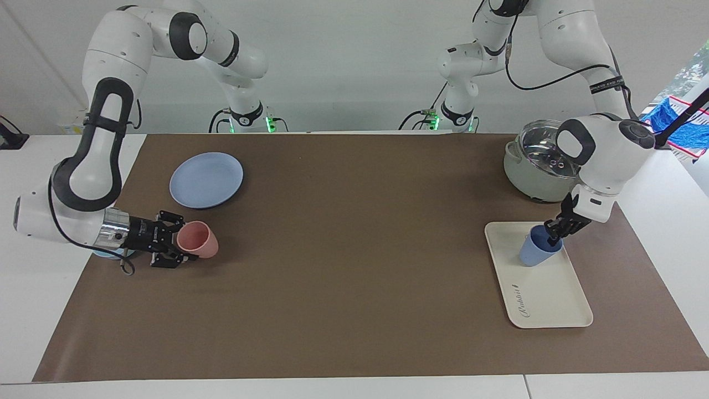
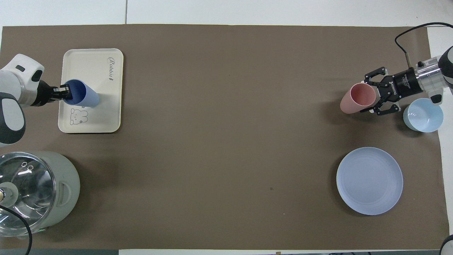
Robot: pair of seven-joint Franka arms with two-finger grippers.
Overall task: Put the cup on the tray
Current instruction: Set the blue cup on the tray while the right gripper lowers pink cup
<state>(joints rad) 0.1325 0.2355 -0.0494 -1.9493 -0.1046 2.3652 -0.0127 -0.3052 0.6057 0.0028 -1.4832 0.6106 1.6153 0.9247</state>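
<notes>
The right gripper (image 1: pixel 180 244) sits low over the brown mat at the right arm's end of the table, its fingers spread around the rim of a small pink plastic tumbler (image 1: pixel 198 239) with its mouth up. They are holding it. A round pale-blue plate (image 1: pixel 206 180) lies nearer to the robots, and a shallow light-blue bowl (image 2: pixel 423 115) sits just beside that wrist.

At the left arm's end, the left gripper (image 1: pixel 555 235) has its fingers closed on the rim of the small medium-blue plastic tumbler (image 1: pixel 538 247), one finger seemingly inside the mouth. The cup is upright, its base on or just above the cream-white rectangular tray (image 1: pixel 545 302) with the rabbit drawing.

Let go now and the cup should stay standing on the tray. A finger dragging out could still tip it. The lidded grey-green pot (image 1: pixel 534 180) stands close to that arm's elbow.
</notes>
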